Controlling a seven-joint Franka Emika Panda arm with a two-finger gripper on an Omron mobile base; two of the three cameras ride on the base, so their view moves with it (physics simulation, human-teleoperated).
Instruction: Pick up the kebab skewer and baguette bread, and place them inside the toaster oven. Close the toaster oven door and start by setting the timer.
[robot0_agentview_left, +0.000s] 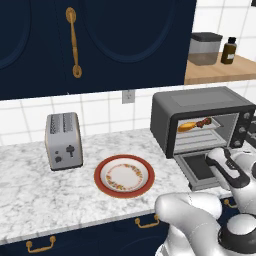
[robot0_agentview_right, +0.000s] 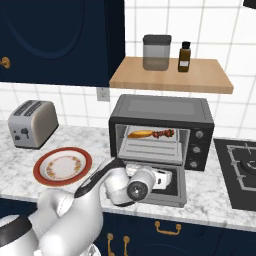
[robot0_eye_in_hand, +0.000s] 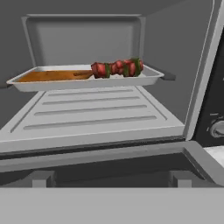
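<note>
toaster oven (robot0_agentview_right: 161, 111): door (robot0_agentview_right: 170, 192) down | tray: baguette bread (robot0_agentview_right: 140, 133) left, kebab skewer (robot0_agentview_right: 164, 133) right | gripper (robot0_agentview_right: 162, 179): spread, empty, over door

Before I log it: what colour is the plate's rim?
Red-brown, on the plate; left base view shows it best.

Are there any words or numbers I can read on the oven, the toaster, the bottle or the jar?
None: no word or number can be read.
toaster oven: small light marks around its side knobs, too small and blurred to read.
silver toaster: dark buttons on the front, no lettering to make out.
brown bottle: no readable label.
grey jar: plain.
plate: an orange pattern, not writing.
</note>
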